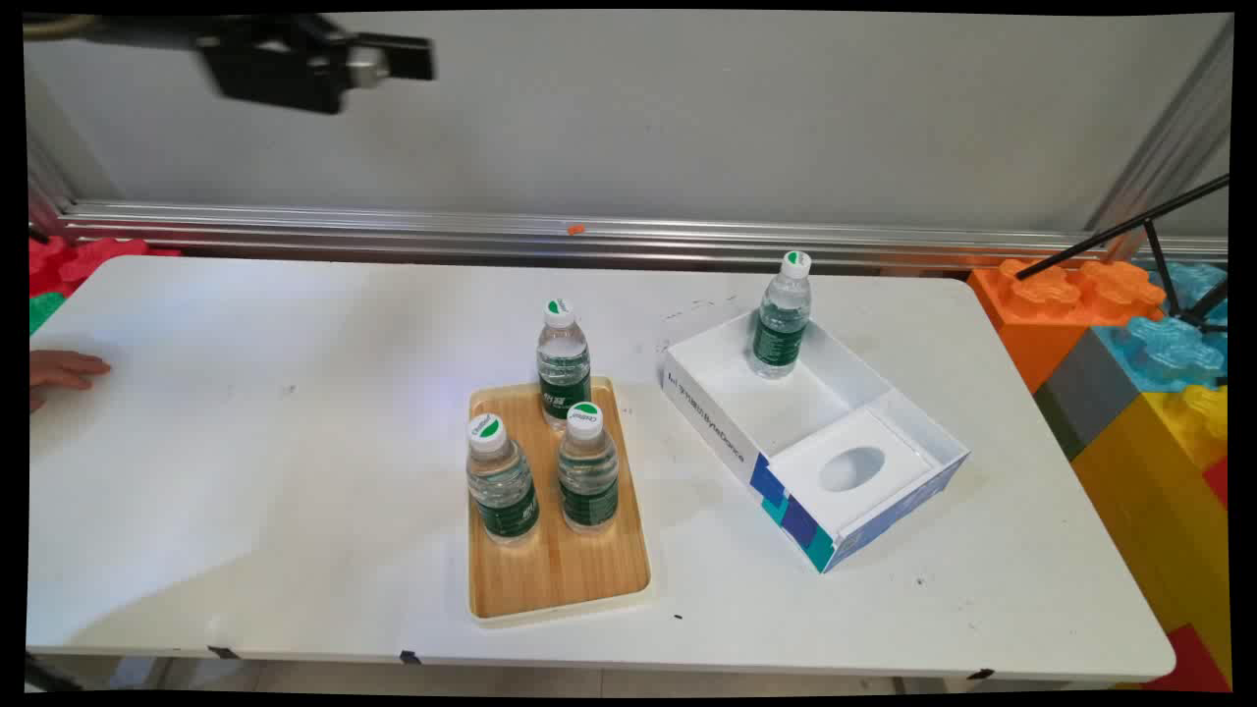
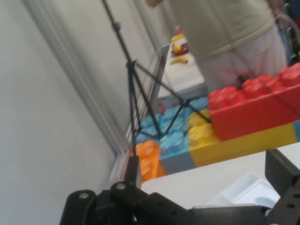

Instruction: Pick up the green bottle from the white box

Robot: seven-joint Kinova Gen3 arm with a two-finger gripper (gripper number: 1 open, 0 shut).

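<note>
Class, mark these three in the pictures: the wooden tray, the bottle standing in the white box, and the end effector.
wooden tray [image 1: 550,579], main view, on its bare near end.
bottle in the white box [image 1: 781,339], main view, on its green label.
end effector [image 1: 417,56], main view, at its fingertips, by the top edge.

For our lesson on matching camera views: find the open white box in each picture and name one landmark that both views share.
Main view: the white box lies right of centre on the table, one water bottle standing in its far end.
Hand view: only a white corner shows at the bottom right.
Shared landmark: the black tripod over the coloured blocks.
</note>
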